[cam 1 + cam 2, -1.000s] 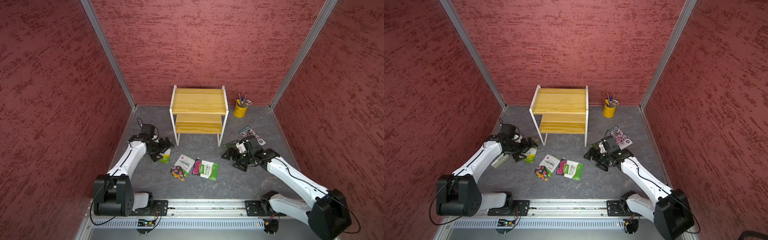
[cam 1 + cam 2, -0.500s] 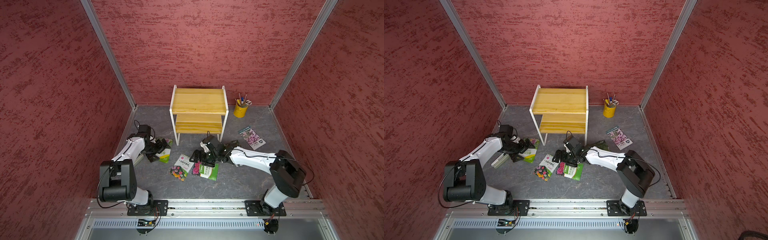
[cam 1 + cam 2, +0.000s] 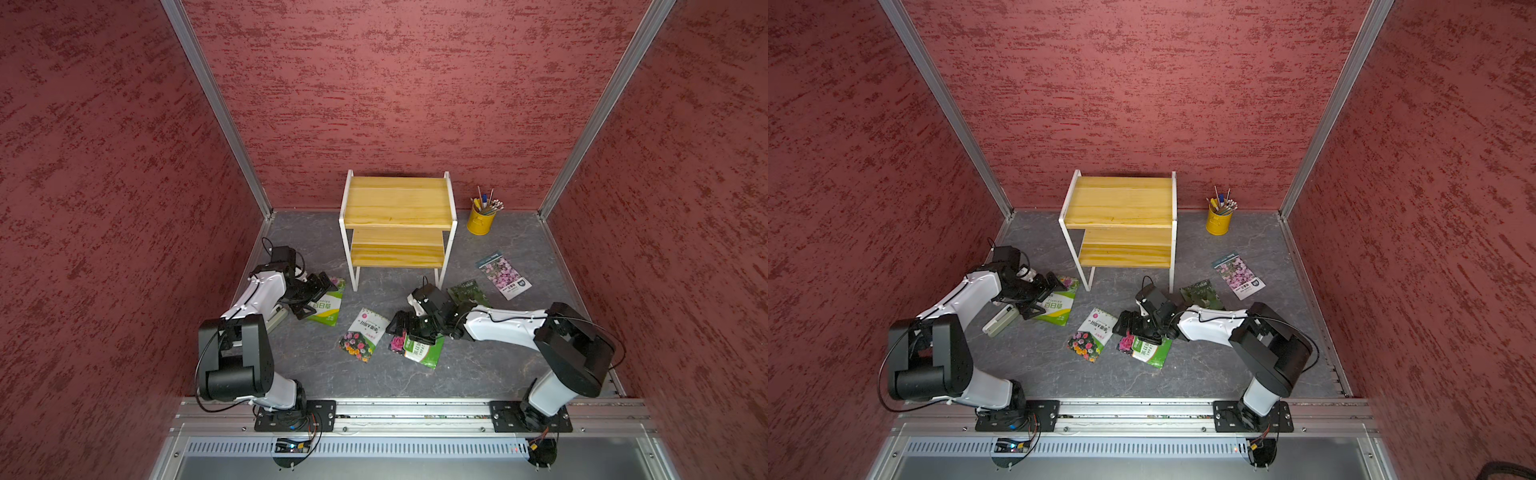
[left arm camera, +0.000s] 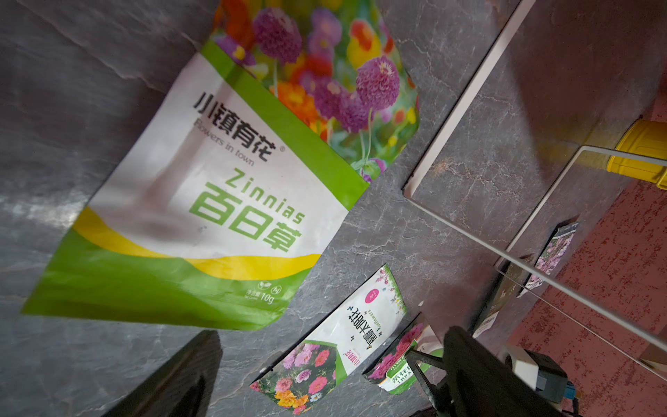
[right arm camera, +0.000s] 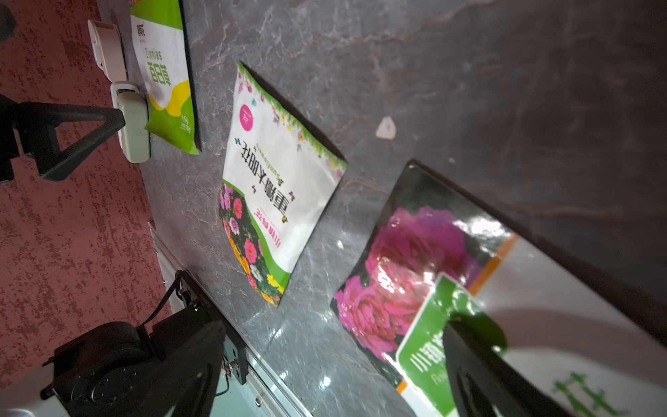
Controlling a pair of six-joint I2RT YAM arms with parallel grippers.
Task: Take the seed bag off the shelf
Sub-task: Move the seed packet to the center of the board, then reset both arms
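Wood-board shelf [image 3: 398, 208], thin-framed in wht — glossy flat zinnia bag [image 4: 202, 202]

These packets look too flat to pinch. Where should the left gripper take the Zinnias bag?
The Zinnias bag lies flat on the table, so grip an edge, not the face. Its crumpled flower-print end looks slightly lifted: probably come down there with the open left gripper, one finger sliding under.

You are holding both arms bent low and reaching forward, with the left gripper [image 3: 318, 297] and the right gripper [image 3: 409, 331] both spread wide.
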